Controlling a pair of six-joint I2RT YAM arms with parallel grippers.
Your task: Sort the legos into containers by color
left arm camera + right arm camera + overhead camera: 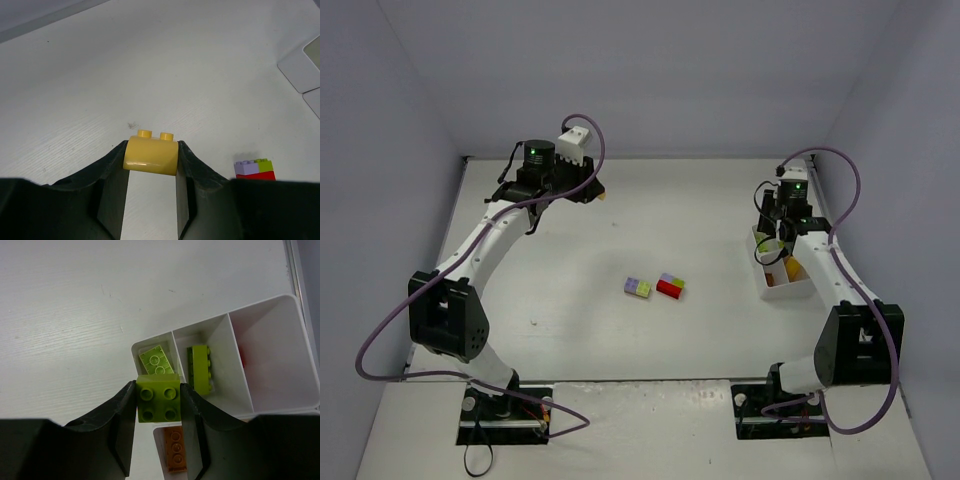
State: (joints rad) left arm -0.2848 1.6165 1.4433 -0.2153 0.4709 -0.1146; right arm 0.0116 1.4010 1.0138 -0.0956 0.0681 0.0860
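Closeups show what overhead blurs: left pincer [151, 151] pinching yellow lego [150, 159], right pincer [158, 399] pinching lime lego [159, 406] above tray [272, 375].

The white table [570, 240] shows a faint wood grain, and a dark speck [532, 322] marks it toward the near left. Near its middle two small groups of joined bricks lie just beside each other with a narrow gap between them: a lavender-and-lime clump [638, 287] on the left and a red-and-lime clump [670, 286] on the right. A white divided tray [788, 293] sits flat at the table's right side, well apart from both clumps.
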